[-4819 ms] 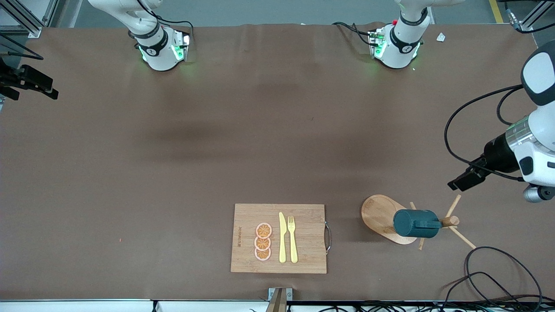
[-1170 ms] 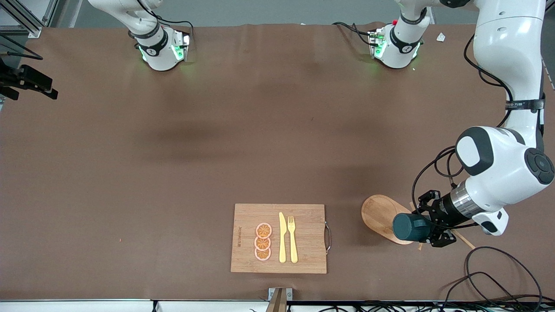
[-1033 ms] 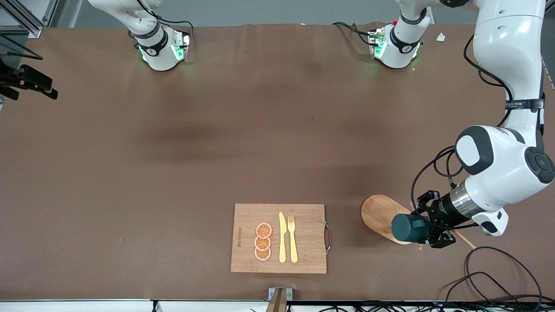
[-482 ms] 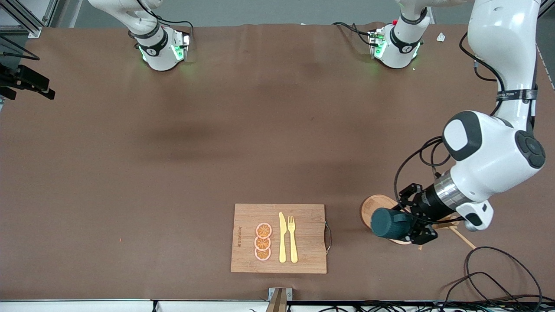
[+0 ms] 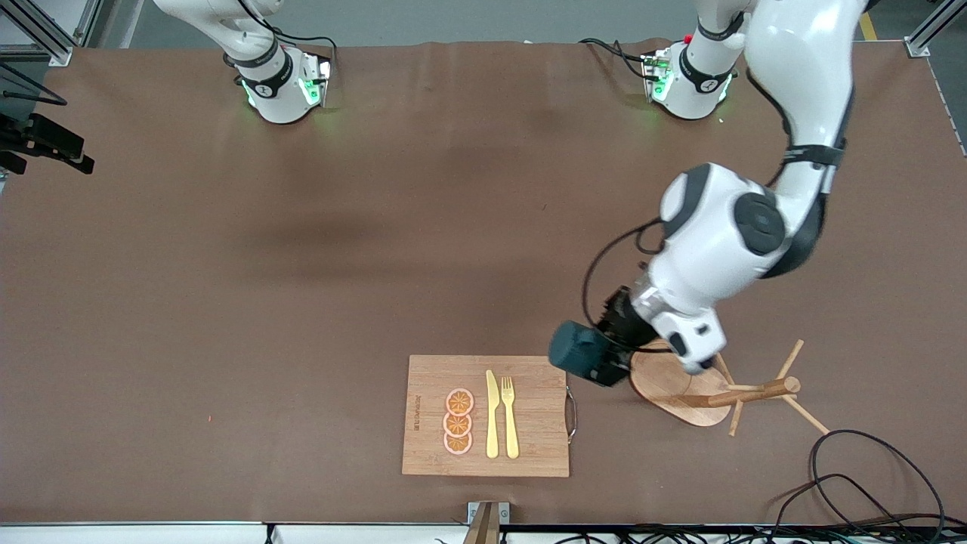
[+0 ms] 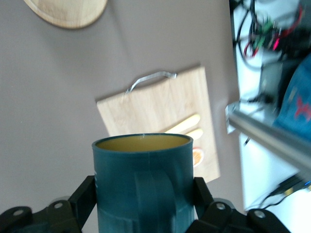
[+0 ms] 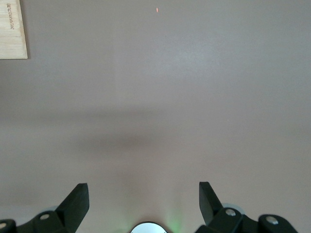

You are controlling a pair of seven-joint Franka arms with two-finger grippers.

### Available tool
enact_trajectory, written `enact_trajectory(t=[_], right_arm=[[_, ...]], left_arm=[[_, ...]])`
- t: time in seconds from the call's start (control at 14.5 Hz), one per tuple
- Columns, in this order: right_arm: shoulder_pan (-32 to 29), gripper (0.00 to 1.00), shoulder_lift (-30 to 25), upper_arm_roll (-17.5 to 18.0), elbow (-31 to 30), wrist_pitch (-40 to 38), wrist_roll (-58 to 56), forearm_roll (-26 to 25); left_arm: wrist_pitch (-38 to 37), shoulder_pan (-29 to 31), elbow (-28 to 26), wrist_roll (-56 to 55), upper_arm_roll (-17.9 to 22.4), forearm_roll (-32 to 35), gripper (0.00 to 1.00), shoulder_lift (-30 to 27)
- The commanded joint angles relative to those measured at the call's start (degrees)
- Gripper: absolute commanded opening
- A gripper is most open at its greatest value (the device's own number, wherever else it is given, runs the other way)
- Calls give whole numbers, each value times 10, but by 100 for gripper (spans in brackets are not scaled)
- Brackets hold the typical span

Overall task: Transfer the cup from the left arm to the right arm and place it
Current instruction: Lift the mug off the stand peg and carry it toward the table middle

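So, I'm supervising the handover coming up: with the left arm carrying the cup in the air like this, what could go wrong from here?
1. The left gripper clamps the cup around its body, lying sideways in the air over the corner of the cutting board; a slip could drop it onto the knife and fork.
2. The right gripper hangs open over bare table, at the left edge of the front view, so the handover could misalign.
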Motion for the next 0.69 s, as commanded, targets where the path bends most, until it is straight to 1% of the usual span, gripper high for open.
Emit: enact_trajectory(t=[0.0, 0.14, 0.34, 0.48, 0.62], right_arm=[[-7, 100, -6, 5, -1, 1, -4, 3], [-9, 100, -6, 5, -1, 1, -4, 2], [-8, 100, -6, 5, 0, 1, -4, 2], [-8, 100, -5, 5, 0, 1, -4, 3], [-7, 100, -1, 5, 10, -1, -3, 3]], left_arm=[[3, -59, 0, -9, 12, 83, 67, 12], [3, -98, 1, -28, 11, 167, 67, 21], [3, -154, 6, -59, 12, 246, 67, 34], [3, -187, 23, -73, 13, 299, 67, 55], [3, -213, 35, -92, 12, 387, 67, 77]])
